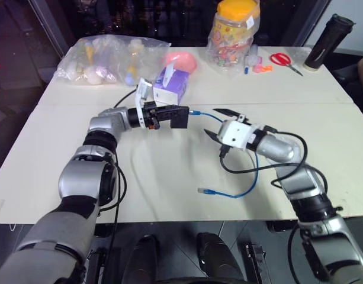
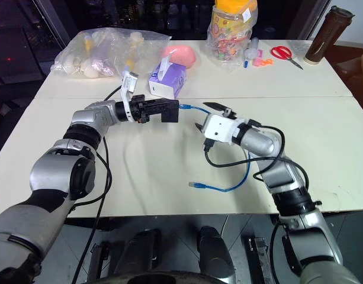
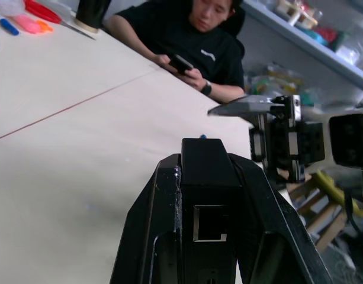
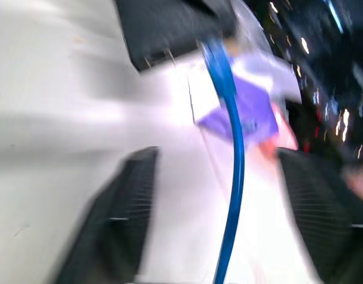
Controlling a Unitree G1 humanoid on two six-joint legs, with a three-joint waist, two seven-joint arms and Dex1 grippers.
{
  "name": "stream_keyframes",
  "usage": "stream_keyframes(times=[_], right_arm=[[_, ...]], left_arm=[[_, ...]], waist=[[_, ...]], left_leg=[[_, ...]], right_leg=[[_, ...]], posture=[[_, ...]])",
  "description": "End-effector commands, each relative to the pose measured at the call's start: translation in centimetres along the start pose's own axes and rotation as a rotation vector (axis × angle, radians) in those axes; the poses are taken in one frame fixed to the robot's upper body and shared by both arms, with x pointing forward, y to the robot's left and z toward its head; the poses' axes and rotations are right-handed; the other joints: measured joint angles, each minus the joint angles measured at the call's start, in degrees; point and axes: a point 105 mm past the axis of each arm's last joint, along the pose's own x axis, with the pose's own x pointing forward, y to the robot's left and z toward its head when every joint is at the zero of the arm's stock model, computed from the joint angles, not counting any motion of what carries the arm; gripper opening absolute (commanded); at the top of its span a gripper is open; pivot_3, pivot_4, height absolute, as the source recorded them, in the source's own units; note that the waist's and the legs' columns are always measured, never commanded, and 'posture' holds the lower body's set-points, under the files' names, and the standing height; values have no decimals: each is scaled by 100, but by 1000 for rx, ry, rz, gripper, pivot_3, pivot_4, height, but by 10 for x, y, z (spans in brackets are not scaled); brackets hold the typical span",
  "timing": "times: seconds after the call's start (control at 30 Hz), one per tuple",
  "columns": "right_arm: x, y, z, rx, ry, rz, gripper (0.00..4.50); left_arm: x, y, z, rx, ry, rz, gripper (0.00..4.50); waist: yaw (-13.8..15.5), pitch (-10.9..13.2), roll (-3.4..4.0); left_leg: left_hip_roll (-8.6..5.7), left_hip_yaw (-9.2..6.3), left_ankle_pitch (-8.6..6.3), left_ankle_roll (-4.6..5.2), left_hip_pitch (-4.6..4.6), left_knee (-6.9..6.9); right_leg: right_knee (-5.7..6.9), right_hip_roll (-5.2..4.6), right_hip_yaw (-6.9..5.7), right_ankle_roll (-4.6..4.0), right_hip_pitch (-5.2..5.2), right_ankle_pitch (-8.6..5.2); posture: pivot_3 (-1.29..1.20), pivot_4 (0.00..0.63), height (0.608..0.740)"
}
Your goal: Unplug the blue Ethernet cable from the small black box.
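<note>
The small black box (image 1: 179, 117) is pinched in the left gripper (image 1: 169, 115) fingers above the cream desk (image 1: 169, 171), the blue Ethernet cable (image 1: 228, 194) still plugged in. The right gripper (image 1: 219, 123), level, has its fingers spread around the cable.

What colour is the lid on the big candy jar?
Orange-yellow; the jar lid shows best in the left eye view.

Cable (image 1: 225, 193) right of box (image 1: 179, 117) (plugged in)

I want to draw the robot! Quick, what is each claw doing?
Left claw: closed, holding the small black box.
Right claw: open, holding nothing; the blue Ethernet cable runs between its fingers.
</note>
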Motion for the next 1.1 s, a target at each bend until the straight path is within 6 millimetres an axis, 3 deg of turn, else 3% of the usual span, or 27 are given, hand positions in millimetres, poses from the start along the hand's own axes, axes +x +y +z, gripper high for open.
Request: stream_keyframes(times=[0.03,0.2,0.33,0.53,0.93,1.03,1.1], right_arm=[[-10,-17,33,376,-148,-136,3235],[-12,19,59,972,-305,37,3235],[-7,19,70,1223,-416,52,3235],[4,12,68,1299,-466,-7,3235],[11,13,74,1340,-514,26,3235],[11,12,76,1351,-530,34,2413],[12,12,77,1355,-538,38,1572]], left_arm=[[4,-8,21,0,-104,-46,517],[7,-20,36,-172,-259,-162,517],[5,-30,40,-258,-303,-243,517],[6,-46,27,-298,-244,-310,517],[2,-51,21,-305,-218,-304,517],[2,-52,19,-302,-208,-303,517],[2,-52,19,-302,-207,-303,517]], waist=[[-17,0,0],[-8,-1,-1],[-8,-1,0],[-7,-2,1],[-13,-2,1],[-11,-2,1],[-11,-2,1]], left_leg=[[1,0,0,0,1,1],[3,-10,0,0,6,1],[3,-11,0,0,6,2],[4,-10,0,0,8,-2],[4,-9,0,0,7,-2],[4,-9,0,0,6,-3],[4,-9,0,0,6,-3]], right_leg=[[3,1,0,0,-1,0],[14,2,-5,-2,3,1],[13,0,-7,-2,5,1],[12,0,-8,-2,3,1],[10,0,-7,-2,2,1],[10,0,-7,-2,2,1],[9,0,-7,-2,1,1]], posture=[[0,150,739],[0,150,739],[0,150,739],[0,150,739],[0,150,739],[0,150,739],[0,150,739]])
